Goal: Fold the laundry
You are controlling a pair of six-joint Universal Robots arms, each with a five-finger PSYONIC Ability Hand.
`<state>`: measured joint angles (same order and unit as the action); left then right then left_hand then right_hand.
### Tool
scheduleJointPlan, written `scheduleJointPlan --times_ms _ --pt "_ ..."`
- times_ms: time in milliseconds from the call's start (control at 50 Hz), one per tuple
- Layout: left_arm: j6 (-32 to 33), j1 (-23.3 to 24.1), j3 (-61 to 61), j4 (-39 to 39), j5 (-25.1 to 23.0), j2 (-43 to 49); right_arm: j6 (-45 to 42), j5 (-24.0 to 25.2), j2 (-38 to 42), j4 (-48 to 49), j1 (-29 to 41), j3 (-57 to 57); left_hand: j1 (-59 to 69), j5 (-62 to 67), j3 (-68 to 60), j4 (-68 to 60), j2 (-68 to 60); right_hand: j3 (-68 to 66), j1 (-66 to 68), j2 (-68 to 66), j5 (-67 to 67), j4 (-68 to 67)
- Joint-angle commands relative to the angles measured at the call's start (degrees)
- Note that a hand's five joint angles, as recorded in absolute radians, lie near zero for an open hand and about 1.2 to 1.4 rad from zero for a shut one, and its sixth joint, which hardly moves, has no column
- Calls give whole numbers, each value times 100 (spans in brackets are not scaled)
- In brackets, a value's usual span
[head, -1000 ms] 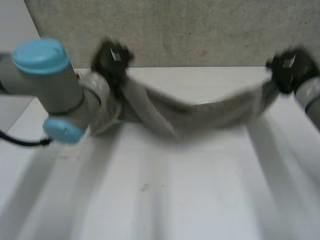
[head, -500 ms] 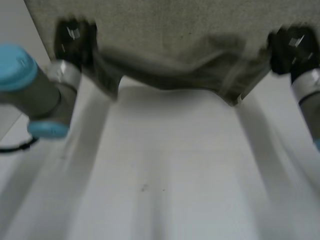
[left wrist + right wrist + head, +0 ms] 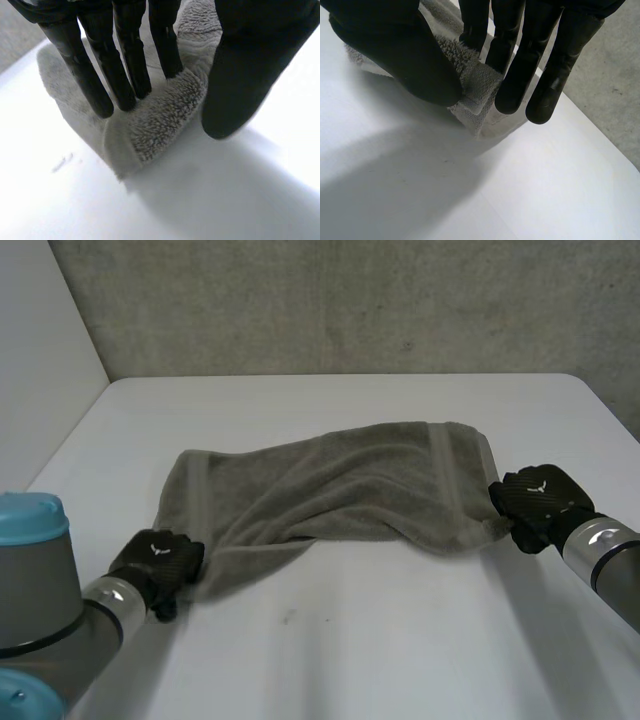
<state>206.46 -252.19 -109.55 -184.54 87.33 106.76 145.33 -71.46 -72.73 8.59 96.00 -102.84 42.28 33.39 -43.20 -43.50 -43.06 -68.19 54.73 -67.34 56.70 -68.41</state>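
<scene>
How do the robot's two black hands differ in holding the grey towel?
The left hand is open over the grey terry towel at its near left corner, close to the robot; the right hand grips its right end, farther up the white table. The left hand is open at a thick rolled fold, the right hand pinches a flatter hemmed corner. Only the right hand pinches the cloth.

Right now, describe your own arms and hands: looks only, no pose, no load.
The left arm and right arm are grey round tubes with silvery wrist cuffs; the left bears a light-blue cap. The black left hand and black right hand each carry a small white mark; the fingers are long and round-tipped.
</scene>
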Motion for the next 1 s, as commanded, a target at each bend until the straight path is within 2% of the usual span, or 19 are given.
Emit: scheduleJointPlan --times_ms 20,280,480,620,840,1000 --pt "43 -94 206 287 -14 -454 22 97 -13 64 -37 -87 -633 -744 724 755 711 -1181 2527 -1266 1330 -1159" --pt "-45 20 936 260 -120 -595 13 114 -30 99 -274 -175 -583 -694 674 705 660 -1181 2527 -1266 1330 -1159" --pt "-53 12 1437 304 -102 546 5 229 -21 134 -283 -263 -532 -643 624 654 610 -1181 2527 -1266 1330 -1159" --pt "-27 -6 1428 252 -85 925 -4 229 -21 134 -266 -290 -667 -778 758 788 744 -1181 2527 -1266 1330 -1159" --pt "-18 3 1165 146 582 847 -13 229 -21 134 -257 -298 -399 -510 490 521 477 -1181 2527 -1266 1330 -1159" --pt "-9 12 848 181 662 539 -13 229 -21 134 -257 -298 359 248 -268 -237 -282 -1181 2527 -1266 1330 -1159"
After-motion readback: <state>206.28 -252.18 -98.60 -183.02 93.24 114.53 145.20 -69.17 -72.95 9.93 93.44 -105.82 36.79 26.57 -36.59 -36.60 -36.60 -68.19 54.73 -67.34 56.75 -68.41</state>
